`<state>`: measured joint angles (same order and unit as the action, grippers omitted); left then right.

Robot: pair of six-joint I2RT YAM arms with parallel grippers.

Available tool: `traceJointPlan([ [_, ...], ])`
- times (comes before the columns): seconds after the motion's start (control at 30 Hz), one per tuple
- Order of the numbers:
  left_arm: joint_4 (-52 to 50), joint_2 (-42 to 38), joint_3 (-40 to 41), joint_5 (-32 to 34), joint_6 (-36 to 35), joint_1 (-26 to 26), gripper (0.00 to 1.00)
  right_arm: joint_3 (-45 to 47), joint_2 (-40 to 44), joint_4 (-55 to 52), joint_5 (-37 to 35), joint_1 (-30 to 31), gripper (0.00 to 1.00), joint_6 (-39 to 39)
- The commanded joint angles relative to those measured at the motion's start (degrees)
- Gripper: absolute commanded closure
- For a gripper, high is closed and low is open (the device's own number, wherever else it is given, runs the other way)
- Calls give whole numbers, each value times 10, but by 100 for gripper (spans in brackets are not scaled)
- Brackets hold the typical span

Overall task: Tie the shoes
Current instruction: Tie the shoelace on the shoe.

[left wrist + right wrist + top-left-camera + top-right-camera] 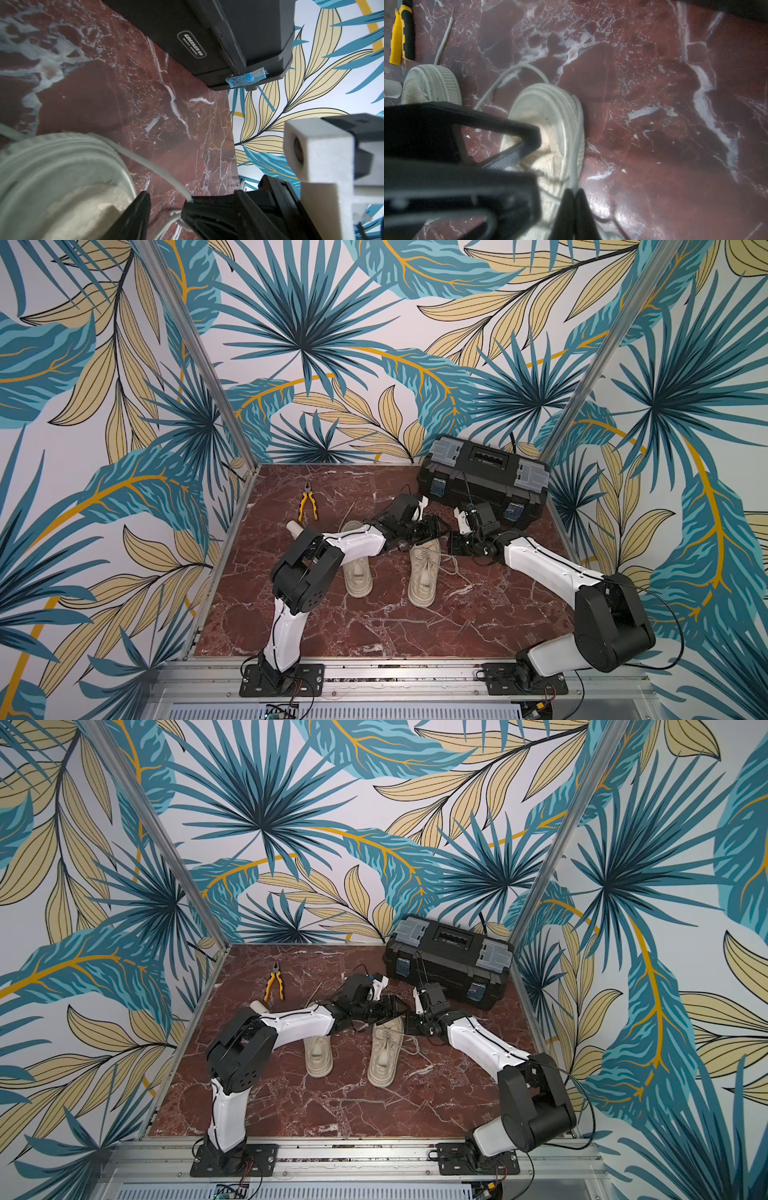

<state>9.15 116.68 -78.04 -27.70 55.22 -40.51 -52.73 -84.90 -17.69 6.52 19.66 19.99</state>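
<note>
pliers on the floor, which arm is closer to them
Left. The left arm has its white forearm crossing just on the near side of the pliers, not touching them. The right arm reaches in from the opposite side, beside the toolbox.

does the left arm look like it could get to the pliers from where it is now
Probably yes: the pliers lie on bare table on its own side, nothing over them. The left gripper, now over the shoes, would just need to swing back.

arm links (pixel 353 542): white | joints (pixel 303 572): black | cables (pixel 682 637): thin, black
</note>
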Motion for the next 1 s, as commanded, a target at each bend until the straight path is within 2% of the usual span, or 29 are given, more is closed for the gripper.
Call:
traceJointPlan([
  [0.0,-10,12,-24,1,15,-3,32,14,13,12,8,1,100,7],
  [0.5,1,56,-45,-18,56,-7,35,31,20,31,15,1,100,15],
  [0.83,37,71,-50,-47,74,-11,46,35,20,47,39,1,100,17],
  [0.97,41,71,-46,-45,72,-12,59,34,22,46,33,1,100,16],
])
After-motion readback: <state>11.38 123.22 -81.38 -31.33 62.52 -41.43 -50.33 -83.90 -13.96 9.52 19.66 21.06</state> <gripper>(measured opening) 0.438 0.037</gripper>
